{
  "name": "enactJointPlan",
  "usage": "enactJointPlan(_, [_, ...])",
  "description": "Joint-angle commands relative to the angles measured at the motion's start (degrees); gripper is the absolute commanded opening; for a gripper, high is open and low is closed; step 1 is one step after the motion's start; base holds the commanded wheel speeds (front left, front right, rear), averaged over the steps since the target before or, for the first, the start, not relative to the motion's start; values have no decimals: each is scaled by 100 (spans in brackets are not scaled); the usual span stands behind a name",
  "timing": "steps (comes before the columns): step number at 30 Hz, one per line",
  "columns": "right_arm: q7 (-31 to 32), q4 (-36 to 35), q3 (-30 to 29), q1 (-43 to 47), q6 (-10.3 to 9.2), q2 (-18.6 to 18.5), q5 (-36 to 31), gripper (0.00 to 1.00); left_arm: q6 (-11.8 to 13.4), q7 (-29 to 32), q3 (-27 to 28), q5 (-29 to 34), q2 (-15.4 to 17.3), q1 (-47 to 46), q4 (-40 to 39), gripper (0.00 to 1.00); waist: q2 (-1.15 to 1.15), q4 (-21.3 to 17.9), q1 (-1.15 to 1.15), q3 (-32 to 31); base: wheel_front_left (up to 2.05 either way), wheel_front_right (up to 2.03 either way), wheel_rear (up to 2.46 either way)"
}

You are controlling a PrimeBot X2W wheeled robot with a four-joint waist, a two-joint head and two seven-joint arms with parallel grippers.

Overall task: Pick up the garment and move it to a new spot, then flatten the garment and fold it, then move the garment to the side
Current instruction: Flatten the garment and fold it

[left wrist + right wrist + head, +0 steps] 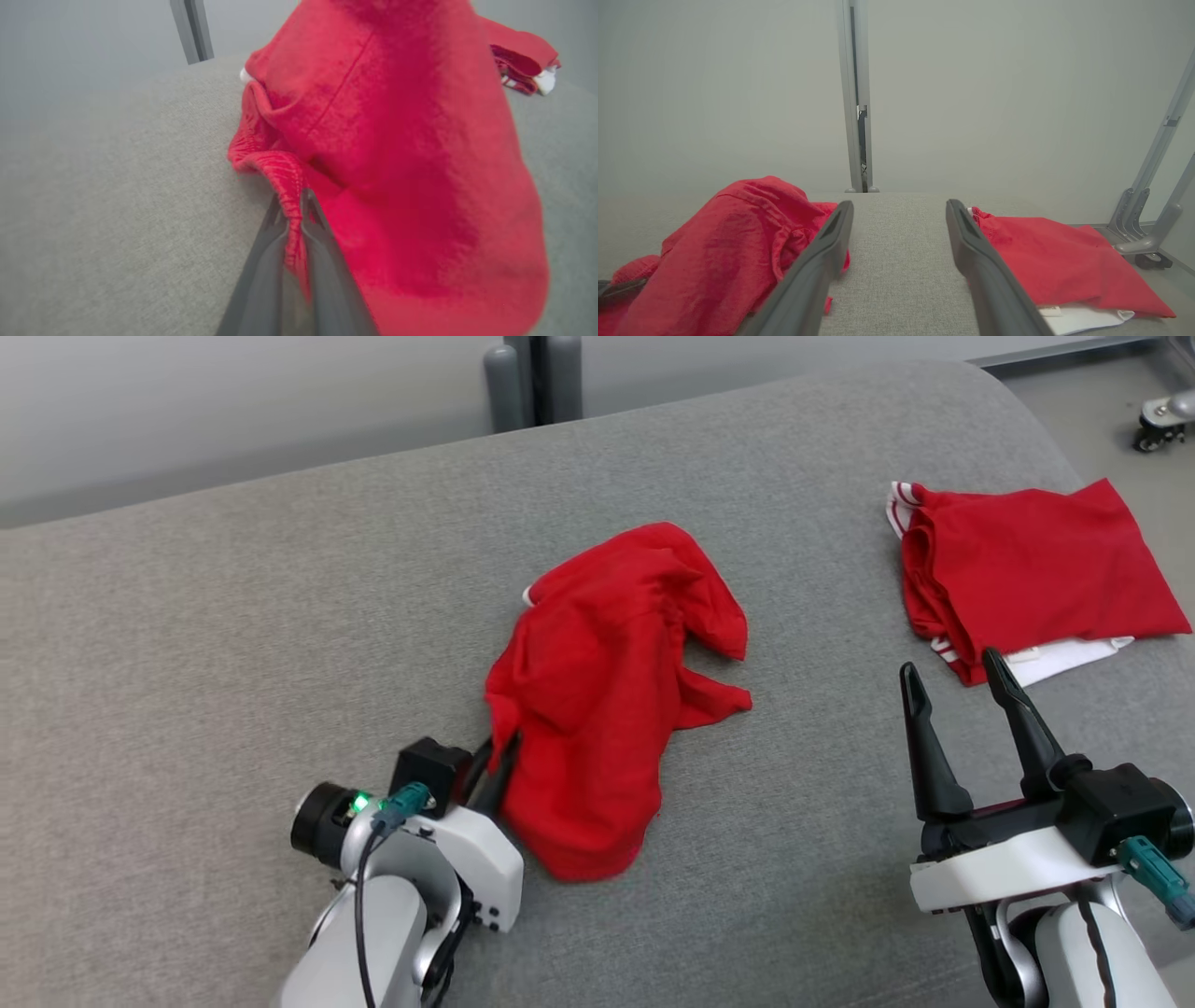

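**A soft red heap, held by its bumpy edge**

The red garment (pixel 607 700) lies in a crumpled heap near the middle of the grey padded table (pixel 233 663). The left gripper (pixel 493 761) is low at the heap's left side. Its two dark fingers are squeezed almost together, and the ribbed edge (pixel 280 172) of the garment is pinched between them (it looks like a stretchy band, but I cannot be sure). The right gripper (pixel 949 663) is apart from the heap, off to its right. Its fingers are spread wide and have nothing in them. Just past it lie some folded red clothes (pixel 1027 569) with something white under them.

The cloth looks thin, light and floppy, so it will not keep its shape. If it is lifted by one spot, I think the rest will hang down and bunch up. It cannot break, so a firm squeeze is fine. The ribbed edge is thicker and bumpier than the smooth cloth, so it is a good place to hold, and it should slip less. To lay the garment flat, a second hold further along that same edge would help pull it straight.
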Motion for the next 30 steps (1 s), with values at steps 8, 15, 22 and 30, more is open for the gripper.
enactJointPlan(8, [-40,50,18,80,-4,-17,53,100,650,-783,797,-210,312,-220,-807,0,0,540,0,-290,0,0,0])
enactJointPlan(15, [-40,121,81,106,-4,-16,55,100,953,-852,1296,-371,514,47,-1104,29,0,862,0,-407,0,0,0])
enactJointPlan(22, [-40,254,303,7,-4,-20,79,100,932,-815,1353,-505,520,160,-603,100,0,1062,0,-475,0,0,0])
enactJointPlan(30, [-24,600,581,124,-4,-20,240,100,776,-869,1447,-502,460,468,-1017,100,0,1277,0,-567,0,0,0])
